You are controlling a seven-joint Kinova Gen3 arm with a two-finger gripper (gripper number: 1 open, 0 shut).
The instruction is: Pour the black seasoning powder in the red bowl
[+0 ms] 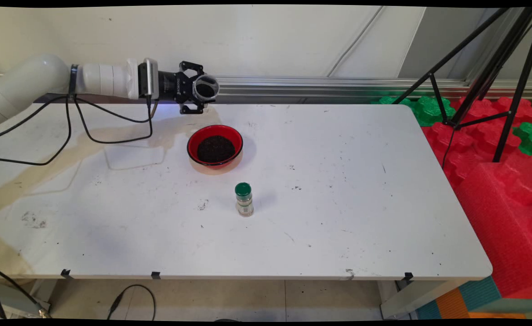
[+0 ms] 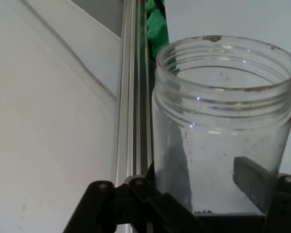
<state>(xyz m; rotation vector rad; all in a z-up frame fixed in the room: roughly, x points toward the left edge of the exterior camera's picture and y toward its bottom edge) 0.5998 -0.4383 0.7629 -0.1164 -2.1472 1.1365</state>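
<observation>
My gripper (image 1: 201,88) is shut on a clear, open-mouthed jar (image 1: 206,88), held roughly upright above the table's far edge with its mouth facing up. Seen from the hand, the jar (image 2: 223,126) looks nearly empty, with dark specks on its wall, and a black finger (image 2: 254,182) shows through the glass. Just below and slightly right of the jar stands a red bowl (image 1: 215,146) filled with dark grains. A small bottle with a green cap (image 1: 244,199) stands upright nearer the front.
Black cables (image 1: 73,129) hang from the arm over the white table's (image 1: 361,203) left part. A black tripod (image 1: 488,68) and red and green foam blocks (image 1: 501,172) stand off the table's right side. Dark crumbs are scattered on the tabletop.
</observation>
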